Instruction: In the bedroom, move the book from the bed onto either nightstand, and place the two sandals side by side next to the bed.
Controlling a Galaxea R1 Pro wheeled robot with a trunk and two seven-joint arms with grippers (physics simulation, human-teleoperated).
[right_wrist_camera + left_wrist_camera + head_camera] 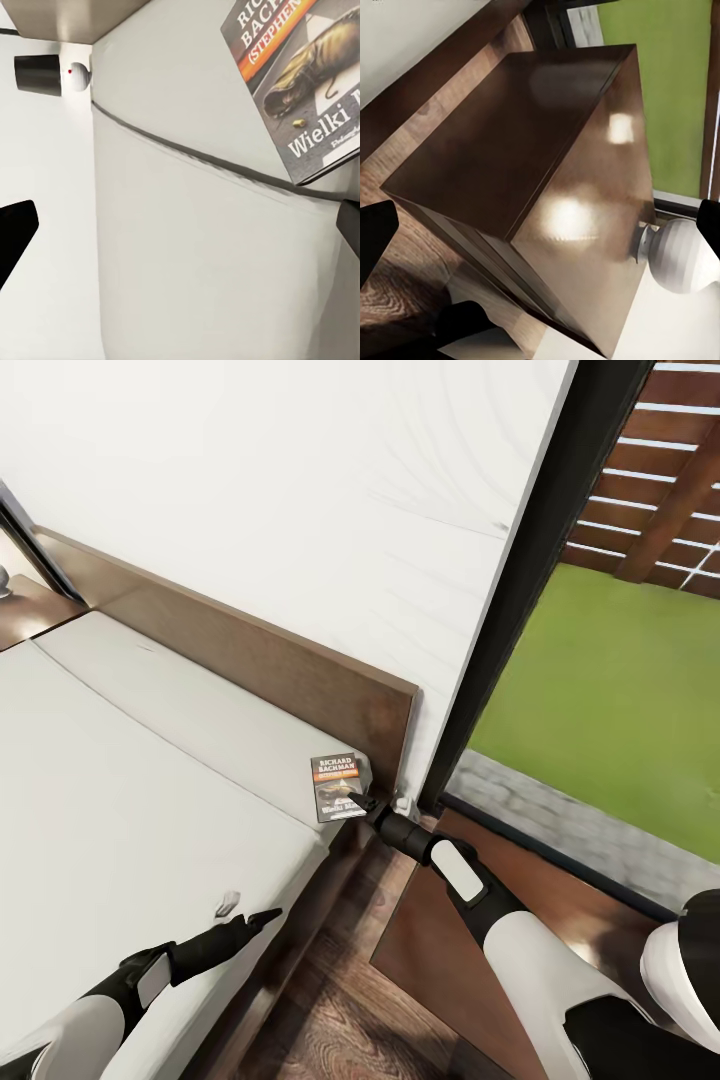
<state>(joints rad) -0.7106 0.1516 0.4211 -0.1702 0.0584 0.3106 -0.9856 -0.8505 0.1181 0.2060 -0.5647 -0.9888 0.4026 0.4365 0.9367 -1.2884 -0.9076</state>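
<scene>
The book lies at the bed's corner by the headboard. The right end effector, spread open, reaches its edge: the pick-up is in hand. Next it must close, then carry to the nightstand. The left end effector hovers, its state unclear

Pale grey-white mattress on dark brown bed frame; book dark-covered with white lettering and orange band; glossy dark brown nightstand; white wall; green lawn far right.
</scene>
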